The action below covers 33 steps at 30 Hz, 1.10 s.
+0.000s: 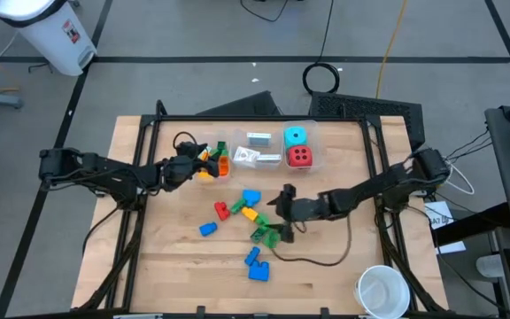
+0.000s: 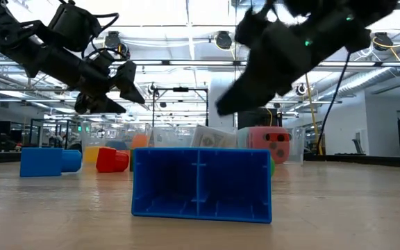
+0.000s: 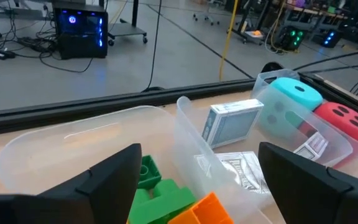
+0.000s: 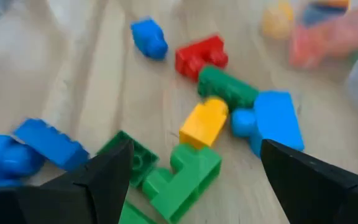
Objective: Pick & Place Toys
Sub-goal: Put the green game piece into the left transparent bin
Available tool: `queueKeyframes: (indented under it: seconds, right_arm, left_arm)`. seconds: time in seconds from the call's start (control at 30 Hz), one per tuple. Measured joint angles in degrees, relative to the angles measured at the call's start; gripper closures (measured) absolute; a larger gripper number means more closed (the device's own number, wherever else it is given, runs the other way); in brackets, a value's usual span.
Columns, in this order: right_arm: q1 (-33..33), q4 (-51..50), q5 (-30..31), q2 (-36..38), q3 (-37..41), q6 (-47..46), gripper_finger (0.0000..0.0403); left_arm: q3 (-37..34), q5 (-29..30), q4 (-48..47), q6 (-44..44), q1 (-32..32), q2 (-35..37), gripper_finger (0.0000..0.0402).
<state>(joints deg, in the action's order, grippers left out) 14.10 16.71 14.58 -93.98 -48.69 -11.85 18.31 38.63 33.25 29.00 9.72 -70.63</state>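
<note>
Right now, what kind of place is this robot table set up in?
Probably a robotics lab or workshop in a large industrial hall. The low view shows open ceiling beams with strip lights, the left wrist view a glowing computer tower on the floor, and the high view loose cables around the wooden table.

large printed letters on a white paper at the table's right edge, a label on the white bin at top left of the high view

Clearance around the brick cluster

Loose bricks (image 1: 248,208) crowd table centre under right gripper (image 1: 283,215); bare wood (image 1: 162,257) at front left lies open; clear bins (image 1: 273,148) block the far edge.
</note>
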Motion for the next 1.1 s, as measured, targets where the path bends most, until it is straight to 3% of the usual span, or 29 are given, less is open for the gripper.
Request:
queueKeyframes:
  seconds: [0.27, 0.47, 0.63, 0.93, 1.1]
  right_arm:
    - [-0.43, -17.74, -2.59, -11.21, -12.35, -4.00, 0.0085]
    - [-2.08, -25.13, -2.77, -14.10, -15.54, -4.06, 0.0094]
    - [-3.05, -29.33, -2.83, -13.30, -15.49, -3.74, 0.0135]
    - [-3.68, -27.68, -2.83, -13.22, -15.42, -3.06, 0.0224]
    - [-3.64, -27.31, -2.78, -13.22, -15.42, -0.73, 0.0241]
  left_arm:
    - [0.00, -0.07, -0.33, -0.21, 0.00, 0.00, 0.0076]
    - [0.00, -1.21, -0.55, -0.21, -0.04, 0.00, 0.0076]
    - [0.02, -3.11, -0.58, -0.21, -0.04, 0.00, 0.0075]
    - [0.02, -3.17, -0.63, -0.21, -0.04, 0.00, 0.0076]
    - [0.02, -3.21, -0.66, -0.21, -0.04, 0.00, 0.0076]
